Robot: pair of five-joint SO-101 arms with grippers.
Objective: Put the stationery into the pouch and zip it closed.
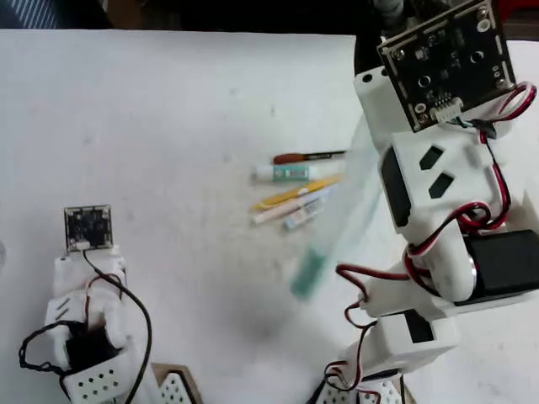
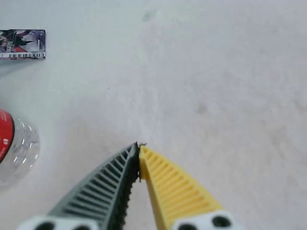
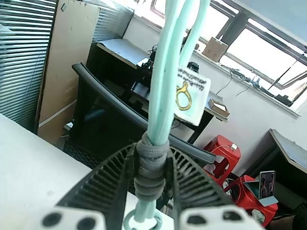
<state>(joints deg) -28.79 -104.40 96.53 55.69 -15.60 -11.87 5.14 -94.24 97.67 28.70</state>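
The pouch (image 1: 333, 231), pale teal and see-through, blurred in the high view, is held tilted over the table (image 1: 168, 126) by the right gripper (image 3: 151, 153). The gripper's black fingers pinch the grey cord (image 3: 151, 170) wound round the pouch's strap, where a white tag (image 3: 192, 93) dangles. The stationery (image 1: 295, 189), a loose cluster of pens, lies on the table just beside the pouch. The left gripper (image 2: 139, 149), pressed together, sits well apart.

The pens (image 1: 296, 189) lie together on the table (image 1: 168, 126), near its middle. The pouch (image 1: 337, 219), gripped in the right gripper (image 3: 151, 149), is at their 4 o'clock, between them and the right arm (image 1: 446, 210). The left arm (image 1: 84, 337) is at their 8 o'clock, well apart.
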